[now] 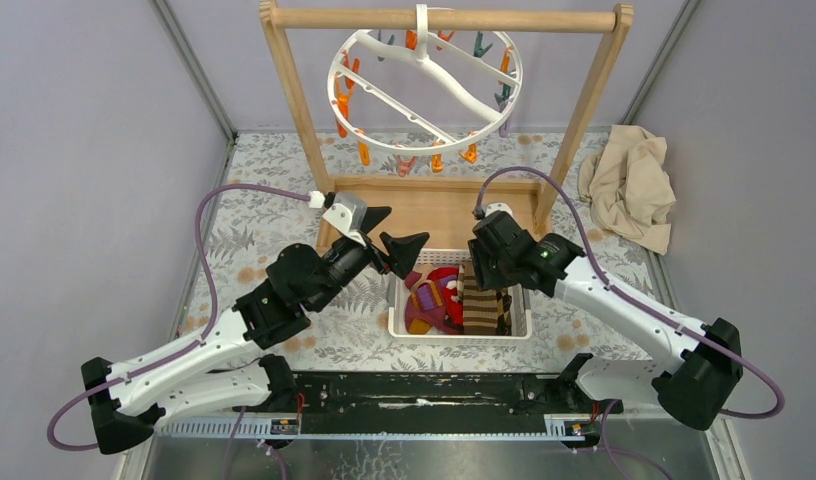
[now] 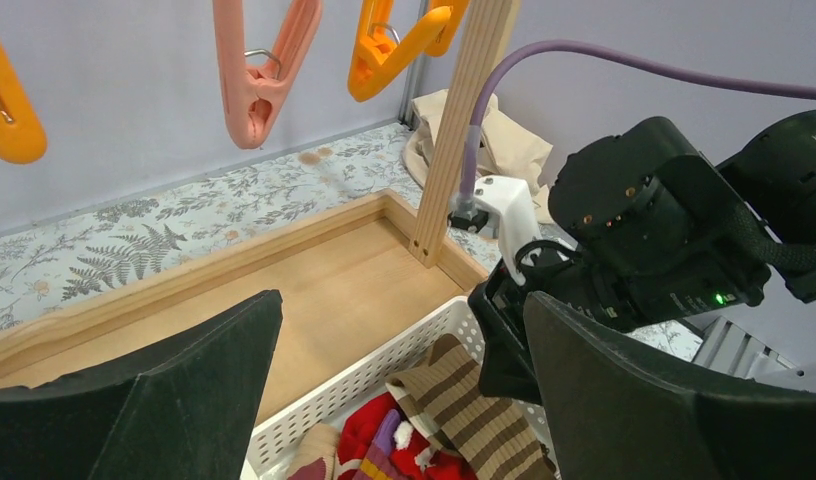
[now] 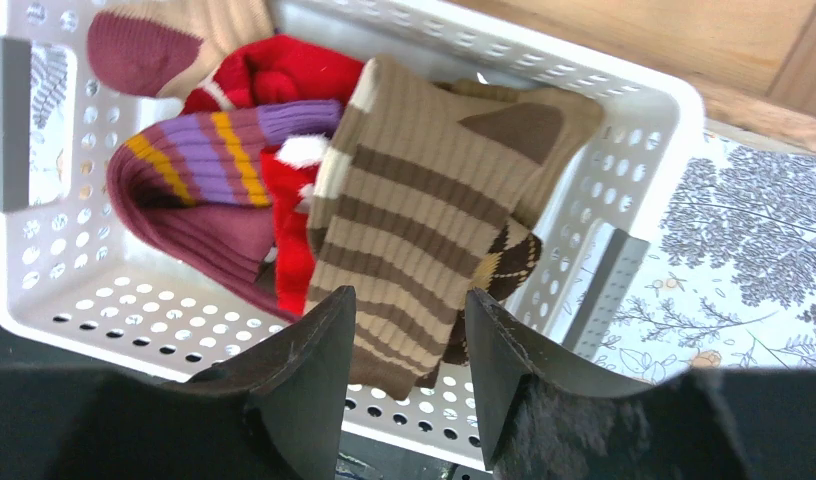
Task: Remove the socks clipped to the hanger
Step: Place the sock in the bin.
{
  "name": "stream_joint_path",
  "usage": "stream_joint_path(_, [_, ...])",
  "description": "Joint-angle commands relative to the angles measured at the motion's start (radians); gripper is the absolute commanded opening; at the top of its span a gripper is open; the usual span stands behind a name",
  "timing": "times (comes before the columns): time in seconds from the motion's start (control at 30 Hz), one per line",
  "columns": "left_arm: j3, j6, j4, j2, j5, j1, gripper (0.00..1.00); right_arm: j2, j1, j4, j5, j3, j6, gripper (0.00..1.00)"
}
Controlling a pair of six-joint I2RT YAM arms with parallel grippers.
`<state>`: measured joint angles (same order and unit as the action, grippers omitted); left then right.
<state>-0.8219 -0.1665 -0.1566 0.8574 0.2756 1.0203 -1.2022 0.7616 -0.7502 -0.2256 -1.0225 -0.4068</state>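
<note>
The white ring hanger [image 1: 424, 152] hangs from the wooden rack, and I see no socks on its orange, pink and teal clips. Several socks lie in the white basket [image 1: 459, 333]: brown-striped [image 3: 414, 200] on top, red [image 3: 274, 70], purple-orange striped [image 3: 204, 140], tan with a maroon toe [image 3: 154, 45], and argyle [image 3: 509, 260]. My right gripper [image 3: 409, 300] hovers open over the basket's far right part, with the brown-striped sock lying loose below it. Left of the basket's far corner my left gripper [image 1: 389, 235] stands wide open and holds nothing.
The wooden rack frame [image 1: 444, 18] and its base board [image 1: 434, 205] stand just behind the basket. A crumpled beige cloth [image 1: 632, 185] lies at the back right. A pink clip [image 2: 264, 70] and an orange clip [image 2: 394, 55] dangle above my left gripper. My right wrist [image 2: 664, 230] is close beside it.
</note>
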Motion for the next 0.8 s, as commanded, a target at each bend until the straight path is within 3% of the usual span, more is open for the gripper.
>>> stream_joint_path(0.0, [-0.002,-0.002,0.019,-0.003,0.031,0.004,0.99,-0.031,0.068,0.033,-0.002,-0.038,0.023,0.52])
stream_joint_path(0.23, [-0.006,-0.018,0.04,0.004,0.043,0.005,0.99,-0.083,0.1,0.177,0.088,0.027,-0.009,0.56])
stream_joint_path(0.37, [-0.013,-0.022,0.06,0.008,0.042,0.006,0.99,-0.098,0.098,0.209,0.041,0.094,-0.085,0.62])
stream_joint_path(0.6, [-0.029,-0.033,0.089,0.021,0.045,0.006,0.99,-0.066,0.021,0.323,0.112,0.26,-0.143,0.68])
stream_joint_path(0.77, [-0.063,-0.053,0.146,0.065,0.065,0.007,0.99,-0.034,-0.028,0.331,0.075,0.323,-0.155,0.71])
